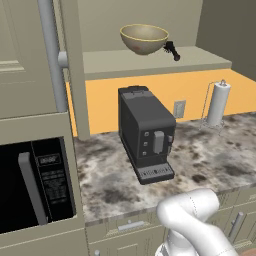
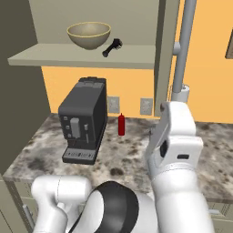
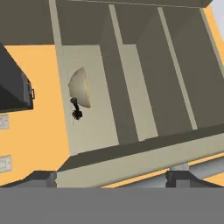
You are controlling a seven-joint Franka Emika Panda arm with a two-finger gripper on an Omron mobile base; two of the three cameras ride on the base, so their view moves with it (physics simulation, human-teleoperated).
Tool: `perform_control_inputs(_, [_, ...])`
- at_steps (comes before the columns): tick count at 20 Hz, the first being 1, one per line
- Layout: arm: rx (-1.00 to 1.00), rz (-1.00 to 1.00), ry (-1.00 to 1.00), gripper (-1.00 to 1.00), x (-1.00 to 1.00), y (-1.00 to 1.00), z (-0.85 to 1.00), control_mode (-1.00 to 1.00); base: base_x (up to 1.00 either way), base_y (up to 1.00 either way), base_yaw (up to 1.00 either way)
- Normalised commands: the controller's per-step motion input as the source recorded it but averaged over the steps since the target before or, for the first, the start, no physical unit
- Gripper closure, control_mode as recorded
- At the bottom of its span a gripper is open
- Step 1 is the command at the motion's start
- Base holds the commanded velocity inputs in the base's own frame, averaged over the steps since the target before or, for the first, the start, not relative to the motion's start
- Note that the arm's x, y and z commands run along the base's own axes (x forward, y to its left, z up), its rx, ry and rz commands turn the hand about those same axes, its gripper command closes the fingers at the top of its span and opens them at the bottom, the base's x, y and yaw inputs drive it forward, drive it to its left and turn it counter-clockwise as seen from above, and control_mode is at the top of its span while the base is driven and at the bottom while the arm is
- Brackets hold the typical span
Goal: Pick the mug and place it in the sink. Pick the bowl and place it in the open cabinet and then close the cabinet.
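Closing the cabinet was what remained, with the bowl (image 1: 144,38) already on its lowest shelf.
Gripper (image 3: 111,181) was spread wide and empty, just beside the open door's (image 3: 144,164) edge, bowl well beyond it inside the cabinet (image 3: 131,78).

Matt tan bowl (image 1: 144,39) – mottled stone-look counter (image 1: 210,160) – smooth silvery metal handle (image 1: 52,55).

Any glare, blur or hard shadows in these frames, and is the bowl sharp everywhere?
Left base view: flat even light, no glare, bowl crisp. Right base view: the same, only soft shading under the coffee machine. Hand view: rolled sideways, the bowl small and slightly soft.
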Motion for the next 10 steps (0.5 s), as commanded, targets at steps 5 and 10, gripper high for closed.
perform_control_inputs(5, [0.0,0.06,-0.11,-1.0,0.56,-0.52,-0.05,-1.0,0.0,0.0,0.0])
perform_control_inputs(10, [0.0,0.06,-0.1,-1.0,0.65,-0.48,-0.14,-1.0,0.0,0.0,0.0])
